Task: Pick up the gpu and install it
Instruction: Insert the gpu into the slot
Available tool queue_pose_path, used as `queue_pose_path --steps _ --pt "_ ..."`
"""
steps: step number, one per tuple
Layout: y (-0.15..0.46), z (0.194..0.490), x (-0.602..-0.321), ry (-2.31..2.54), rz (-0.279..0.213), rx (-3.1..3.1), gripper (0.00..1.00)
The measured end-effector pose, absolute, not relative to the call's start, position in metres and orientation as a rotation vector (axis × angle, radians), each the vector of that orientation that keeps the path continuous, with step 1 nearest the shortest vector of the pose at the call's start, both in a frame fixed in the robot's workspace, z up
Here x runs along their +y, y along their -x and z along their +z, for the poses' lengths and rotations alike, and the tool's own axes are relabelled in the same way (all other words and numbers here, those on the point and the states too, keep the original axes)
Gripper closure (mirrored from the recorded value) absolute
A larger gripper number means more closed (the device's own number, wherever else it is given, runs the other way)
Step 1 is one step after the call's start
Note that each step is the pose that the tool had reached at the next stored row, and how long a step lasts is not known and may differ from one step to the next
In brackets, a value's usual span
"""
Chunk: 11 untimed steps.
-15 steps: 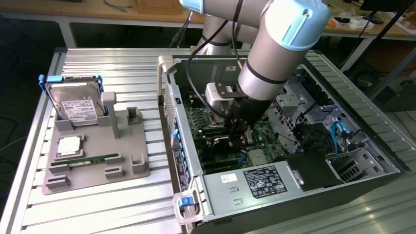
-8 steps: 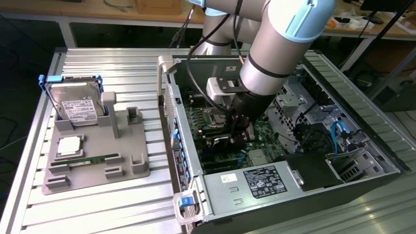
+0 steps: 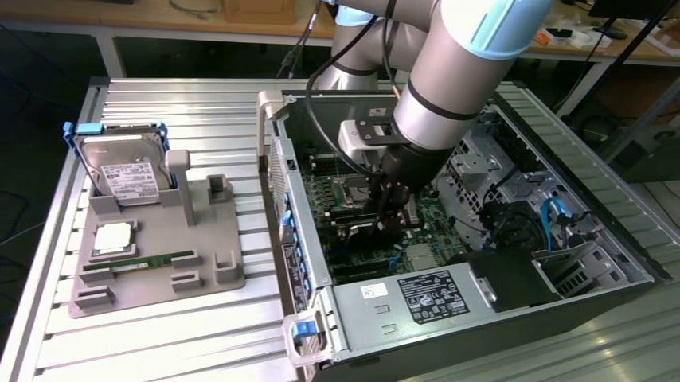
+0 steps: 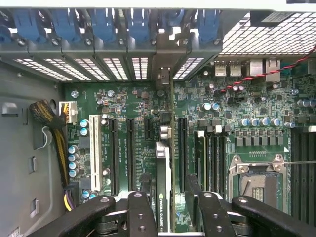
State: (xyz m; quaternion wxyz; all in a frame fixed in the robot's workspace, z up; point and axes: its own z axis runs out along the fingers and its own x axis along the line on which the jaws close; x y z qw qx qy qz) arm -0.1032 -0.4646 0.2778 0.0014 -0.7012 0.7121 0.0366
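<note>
**Workshop bench and its surroundings**

A table (image 3: 159,334) of ribbed aluminium profile slats fills most of the exterior view, its pale grooves catching even, diffuse light. Behind it, along the top of that view, runs a wooden workbench (image 3: 212,20) with a light metal frame, and the space beneath it lies in deep shadow. Dark cables (image 3: 302,44) hang down from the bench edge. On the exterior view's right, a second wooden surface (image 3: 595,44) carries small cluttered items, one of them orange. On the exterior view's left, beyond the table's edge, the floor (image 3: 27,183) is dark.
</note>
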Motion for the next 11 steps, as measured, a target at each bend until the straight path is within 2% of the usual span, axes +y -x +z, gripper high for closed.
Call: queue_pose_path --steps 11 --pt "0.1033 0.2821 -0.4643 2.200 0.117 2.234 0.61"
